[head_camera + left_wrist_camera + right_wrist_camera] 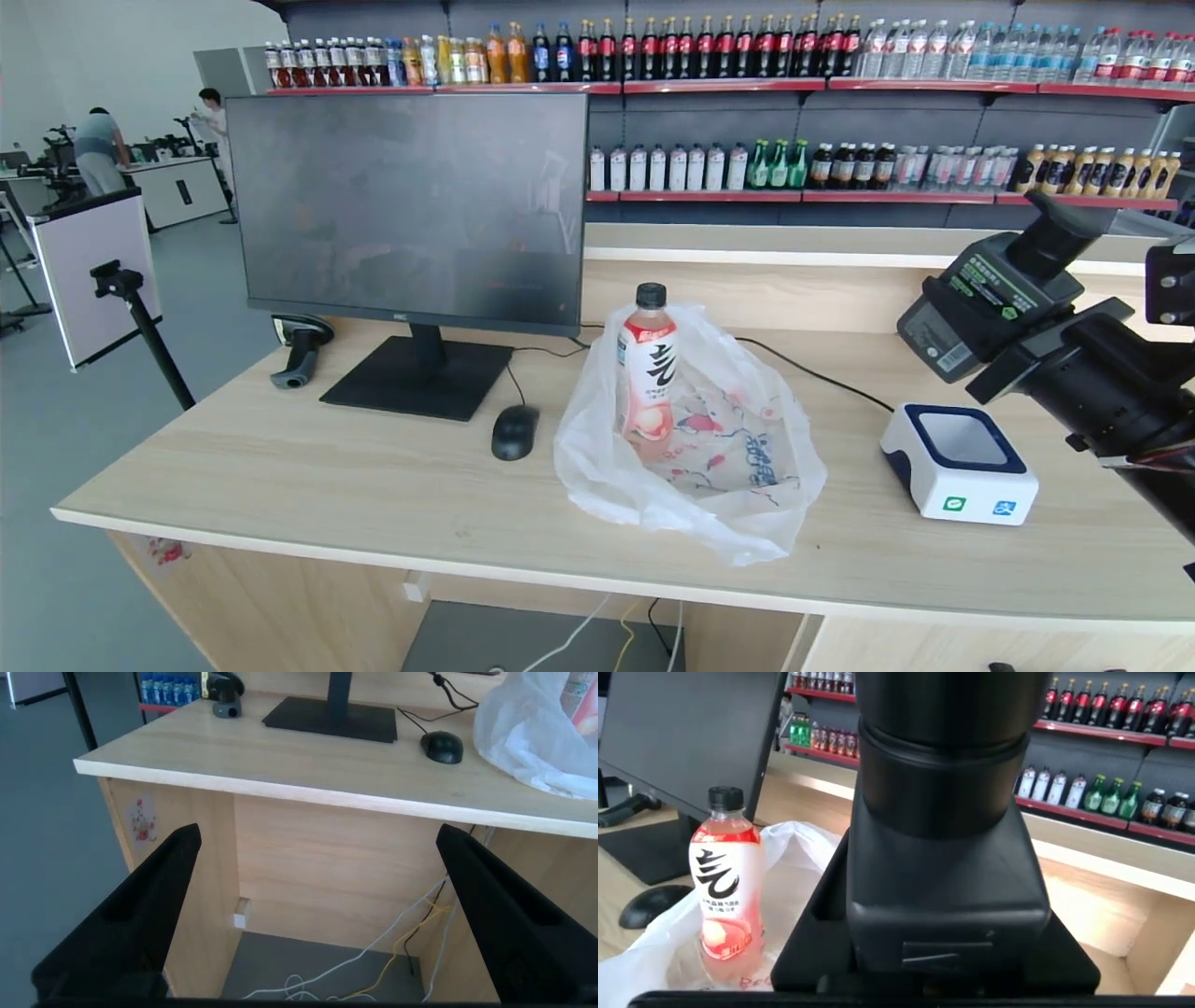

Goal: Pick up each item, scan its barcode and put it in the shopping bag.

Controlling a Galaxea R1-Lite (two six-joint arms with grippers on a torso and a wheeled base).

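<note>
A: Right gripper (1018, 353), what do we log?
B: We log it clamped on the dark container (994, 299). Black cap end tilted up and away, green label and a barcode turned toward us. It is held in the air above and just behind the desk scanner (957, 462), not touching it.
A: And the left gripper (318, 915)?
B: Fingers (140, 915) spread wide, nothing between them. We place it low in front of the counter (327, 476), a little above the level of its top, facing the front panel.
A: Task items on the counter?
B: One pink-labelled bottle (649, 373), black cap, upright inside the shopping bag (738, 495). The bag is thin white plastic, mouth open, slumped mid-counter between the mouse (514, 431) and the desk scanner.
A: Surroundings?
B: We note a monitor (411, 205), screen dark, behind the mouse. A handheld scanner (299, 353) sits left of its stand. Drink shelves (840, 89) run along the back wall.
</note>
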